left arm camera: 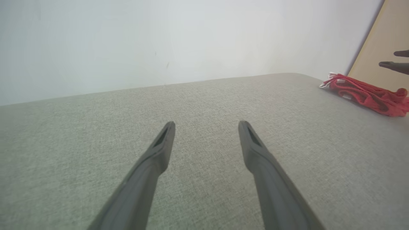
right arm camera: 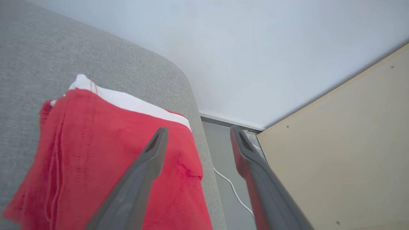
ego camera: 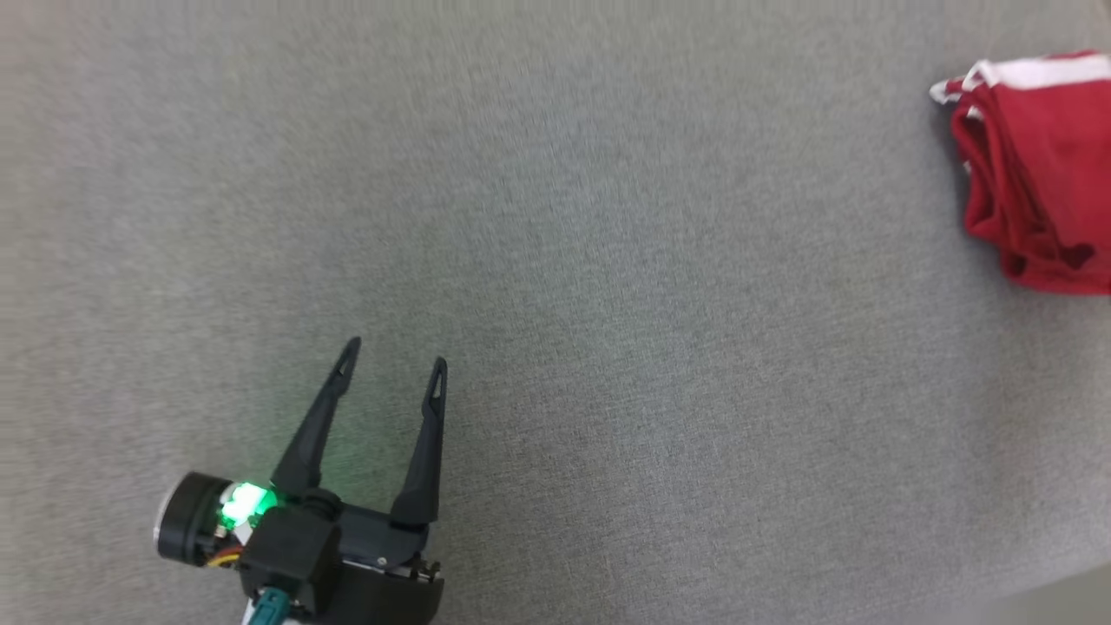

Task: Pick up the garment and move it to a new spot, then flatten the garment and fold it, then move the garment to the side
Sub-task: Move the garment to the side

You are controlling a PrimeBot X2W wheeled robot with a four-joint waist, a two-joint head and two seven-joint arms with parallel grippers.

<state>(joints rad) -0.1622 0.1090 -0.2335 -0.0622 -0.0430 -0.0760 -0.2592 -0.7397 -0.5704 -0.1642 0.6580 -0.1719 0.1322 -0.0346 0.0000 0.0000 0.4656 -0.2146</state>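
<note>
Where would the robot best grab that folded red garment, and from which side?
Probably the layered edge of the red garment facing the middle of the grey surface, pinched from above on that side: the folds stack up there, so one pinch could catch all layers.

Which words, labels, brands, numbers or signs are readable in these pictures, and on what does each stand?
None readable: no text shows on the red garment, its white band, the grey cushion, the wooden panel, the left gripper or the right gripper.
</note>
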